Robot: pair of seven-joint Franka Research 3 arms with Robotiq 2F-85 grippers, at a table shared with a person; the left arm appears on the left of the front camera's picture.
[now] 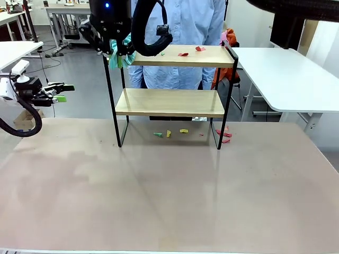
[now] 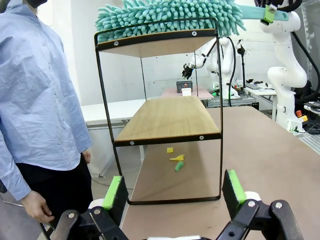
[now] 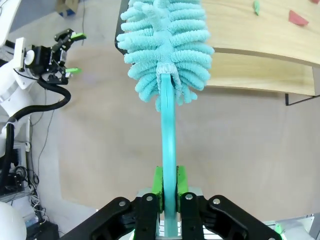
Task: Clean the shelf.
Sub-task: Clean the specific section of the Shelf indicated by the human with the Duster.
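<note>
The shelf (image 1: 169, 102), a two-tier rack of light wooden boards in a thin black frame, stands mid-way along the far edge of the beige table (image 1: 159, 201). Broad open surface runs to the near edge. Right gripper (image 3: 169, 182) is clenched on one teal fluffy duster (image 3: 165, 45), whose head is on the top board's left end. Left gripper (image 1: 61, 93) is released, beyond the left edge. The top board holds three paper scraps (image 1: 183, 54). At least five fallen scraps (image 1: 168, 133) lie on the tabletop beneath.

Reads to me as a robotics lab; white work tables (image 1: 288, 74) ring my brown-topped table (image 1: 169, 190); cables (image 1: 51, 48) trail over a grey floor (image 1: 79, 79); a far bench (image 2: 250, 89) carries loose gear against bare white walls (image 2: 80, 50).
</note>
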